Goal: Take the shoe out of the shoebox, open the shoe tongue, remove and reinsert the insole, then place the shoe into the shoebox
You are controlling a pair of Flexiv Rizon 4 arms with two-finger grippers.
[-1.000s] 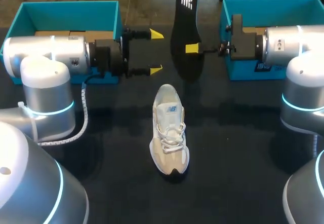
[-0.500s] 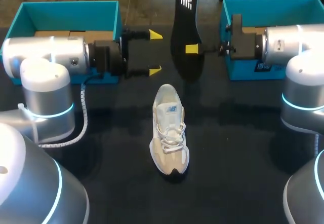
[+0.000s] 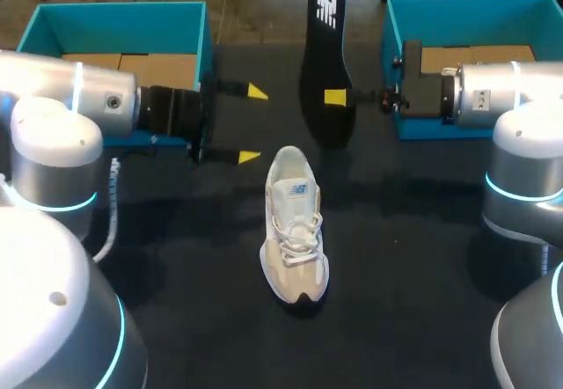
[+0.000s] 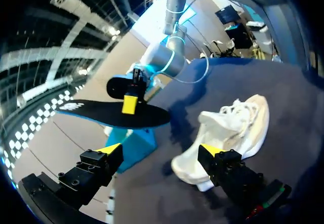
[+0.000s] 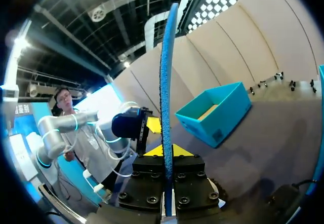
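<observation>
1. The left arm (image 3: 79, 99) has changed the most. It has drawn back toward its own side and come nearer to the front of the table (image 3: 413, 266), so it now covers less of the left box (image 3: 123, 21).
2. The right arm (image 3: 493, 94) has shifted only a little and stays in front of the right box (image 3: 475, 9).
3. The shoe (image 3: 295, 226) has not moved. It stands on its sole in the middle of the table, outside both boxes, with the toe toward the robot.
4. The insole (image 3: 327, 55) is out of the shoe. It is held on its edge in the air just behind the heel, and it has come slightly closer to the shoe than one second ago.
5. The left gripper (image 3: 253, 123) is spread wide with nothing between the fingers. Its nearer tip is now in the air to the left of the heel of the shoe, well above it.
6. The right gripper (image 5: 166, 150) pinches the insole from both sides near its middle. In the right wrist view the thin edge of the insole stands between the pressed fingers.
7. I judge that the removal is done and the reinsertion is the step in hand. The left gripper seems to be lining up to steady the shoe, while the insole must still be tilted toe-first into the opening
</observation>
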